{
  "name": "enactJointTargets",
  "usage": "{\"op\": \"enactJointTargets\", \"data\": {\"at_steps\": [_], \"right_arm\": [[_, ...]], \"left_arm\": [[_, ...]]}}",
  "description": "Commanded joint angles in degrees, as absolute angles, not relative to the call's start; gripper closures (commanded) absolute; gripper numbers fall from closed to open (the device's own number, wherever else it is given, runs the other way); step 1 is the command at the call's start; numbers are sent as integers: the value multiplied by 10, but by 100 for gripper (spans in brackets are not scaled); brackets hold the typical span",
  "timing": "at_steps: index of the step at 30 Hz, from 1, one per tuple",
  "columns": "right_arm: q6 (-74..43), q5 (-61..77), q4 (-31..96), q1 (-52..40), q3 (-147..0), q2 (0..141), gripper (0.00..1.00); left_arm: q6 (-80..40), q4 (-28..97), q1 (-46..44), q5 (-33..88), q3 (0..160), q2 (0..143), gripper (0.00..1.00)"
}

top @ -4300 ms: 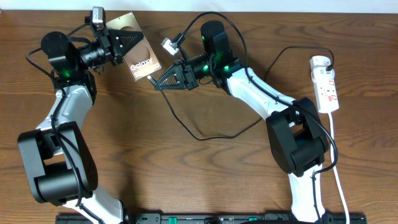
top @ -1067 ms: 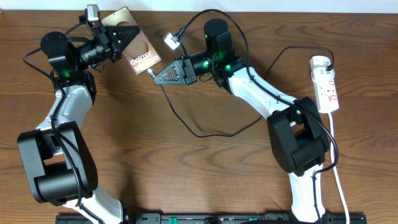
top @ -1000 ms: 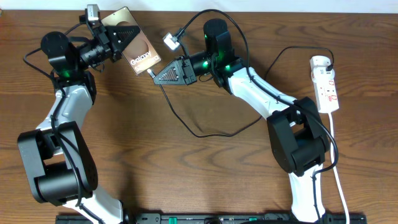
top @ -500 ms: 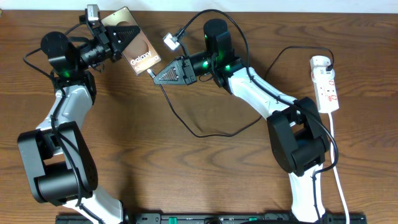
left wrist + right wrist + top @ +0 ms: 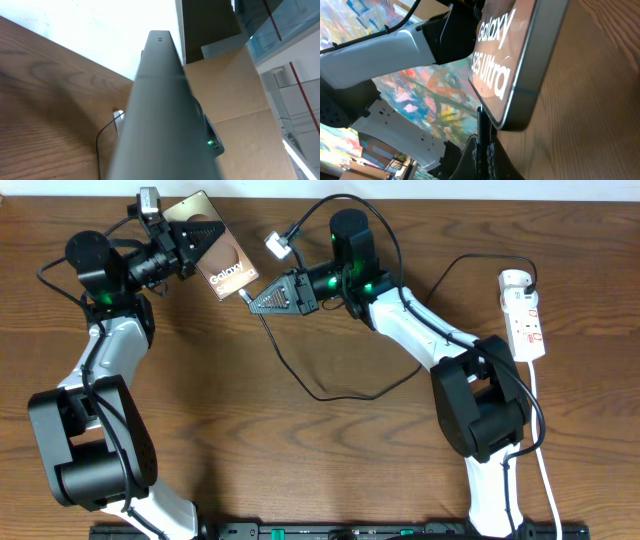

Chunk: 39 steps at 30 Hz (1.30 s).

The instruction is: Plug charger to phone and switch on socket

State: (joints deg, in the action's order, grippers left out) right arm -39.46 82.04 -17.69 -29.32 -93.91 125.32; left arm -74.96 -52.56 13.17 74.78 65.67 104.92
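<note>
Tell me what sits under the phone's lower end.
The tip of the charger, pinched in the right gripper, points at the phone. Whether it is in the port is hidden.

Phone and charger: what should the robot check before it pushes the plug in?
1. Left hand holding the phone: ok.
2. Right hand shut on the charger tip: ok.
3. Tip lined up with the phone's port: cannot tell, the port is hidden; the tip sits just under the phone's bottom edge.
4. Charger cable slack: ok, it lies in a loose loop.
5. Socket switched on: cannot tell.
</note>
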Motion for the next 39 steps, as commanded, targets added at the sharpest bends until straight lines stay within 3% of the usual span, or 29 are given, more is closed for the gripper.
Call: {"op": "enactJointTargets", "data": {"at_steps": [1, 39], "right_arm": [[-396, 811, -180, -287, -944, 1258, 99], [-463, 787, -202, -292, -944, 1258, 99]], "left_arm": [[-744, -533, 133, 760, 660, 1044, 93], [-722, -533, 131, 776, 660, 1044, 93]]}}
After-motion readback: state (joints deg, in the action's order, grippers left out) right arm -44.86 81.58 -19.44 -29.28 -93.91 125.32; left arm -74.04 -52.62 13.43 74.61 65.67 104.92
